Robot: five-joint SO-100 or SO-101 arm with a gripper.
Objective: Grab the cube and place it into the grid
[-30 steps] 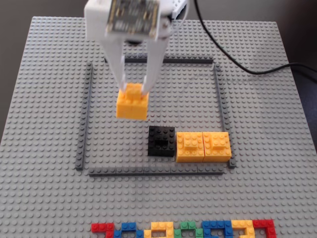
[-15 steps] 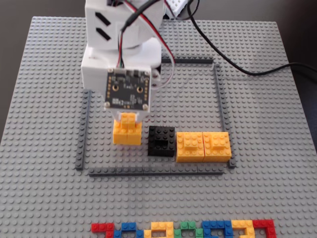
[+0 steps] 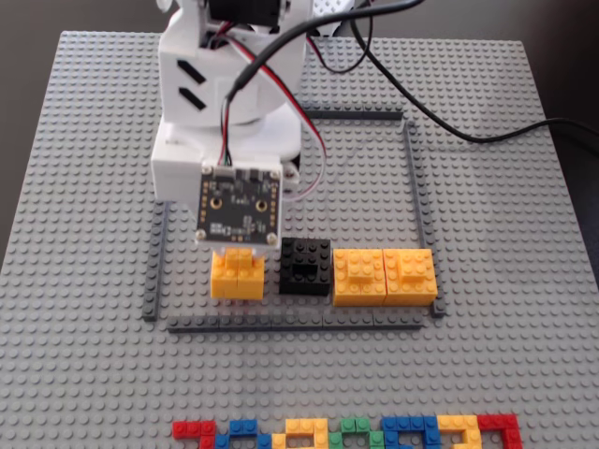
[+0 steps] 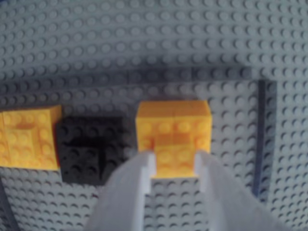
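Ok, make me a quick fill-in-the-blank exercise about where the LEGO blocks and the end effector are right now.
1. The block right beside the cube in the fixed view is coloured ____.
2. The cube sits ____ the grid outline.
3. In the wrist view the end effector has one finger on each ____ of the cube.
4. The row of multicoloured bricks lies ____ the grid.

Missing words: black; inside; side; outside
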